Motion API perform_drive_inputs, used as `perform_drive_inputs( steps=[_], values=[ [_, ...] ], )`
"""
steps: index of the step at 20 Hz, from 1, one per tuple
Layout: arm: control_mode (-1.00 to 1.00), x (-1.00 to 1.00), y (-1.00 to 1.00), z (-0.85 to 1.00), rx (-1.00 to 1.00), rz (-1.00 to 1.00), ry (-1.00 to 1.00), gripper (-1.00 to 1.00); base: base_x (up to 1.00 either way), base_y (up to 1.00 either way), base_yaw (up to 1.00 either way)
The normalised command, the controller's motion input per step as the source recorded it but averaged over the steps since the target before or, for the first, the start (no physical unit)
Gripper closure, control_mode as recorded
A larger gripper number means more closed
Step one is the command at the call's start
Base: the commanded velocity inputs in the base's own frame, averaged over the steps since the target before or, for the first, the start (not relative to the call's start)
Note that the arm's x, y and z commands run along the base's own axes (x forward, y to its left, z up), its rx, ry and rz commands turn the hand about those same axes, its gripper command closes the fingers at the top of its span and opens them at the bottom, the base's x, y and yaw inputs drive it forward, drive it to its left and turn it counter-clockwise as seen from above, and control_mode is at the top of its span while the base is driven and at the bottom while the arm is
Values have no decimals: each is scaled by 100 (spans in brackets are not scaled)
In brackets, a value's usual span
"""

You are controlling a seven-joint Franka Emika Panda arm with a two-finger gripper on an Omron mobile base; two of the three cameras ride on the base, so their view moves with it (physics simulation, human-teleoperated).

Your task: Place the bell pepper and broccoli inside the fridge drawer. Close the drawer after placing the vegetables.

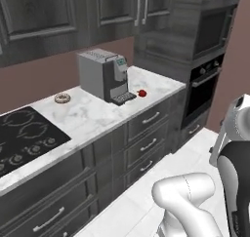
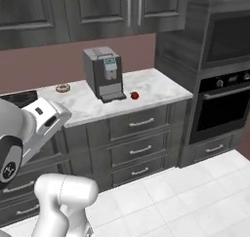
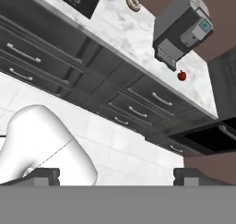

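Observation:
The bell pepper (image 1: 142, 93) (image 2: 134, 95) is a small glossy red vegetable lying on the marble counter (image 1: 93, 115), just right of the coffee machine's tray. In the hand view the bell pepper (image 3: 182, 75) lies far ahead of my gripper (image 3: 117, 176). Its two dark fingertips (image 3: 44, 174) stand wide apart with nothing between them, so it is open. The gripper hangs well back from the counter, over the white tiled floor. The broccoli and the fridge drawer are out of view.
A grey coffee machine (image 1: 103, 74) (image 2: 102, 72) stands on the counter, with a donut (image 1: 62, 98) to its left and a black cooktop (image 1: 24, 136) beyond. Grey drawers with bar handles (image 2: 139, 138) run below. A built-in oven (image 2: 224, 104) stands at the right.

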Motion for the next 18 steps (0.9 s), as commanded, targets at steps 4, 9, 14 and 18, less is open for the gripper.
perform_drive_inputs(
  steps=[4, 9, 14, 18],
  values=[
    [100, 0, 0, 0, 0, 0, 0, -100, 90, -28, 27],
    [100, 0, 0, 0, 0, 0, 0, -100, 91, -28, 30],
    [100, 0, 0, 0, 0, 0, 0, -100, 82, -30, 29],
    [100, 0, 0, 0, 0, 0, 0, -100, 66, -40, 27]
  ],
)
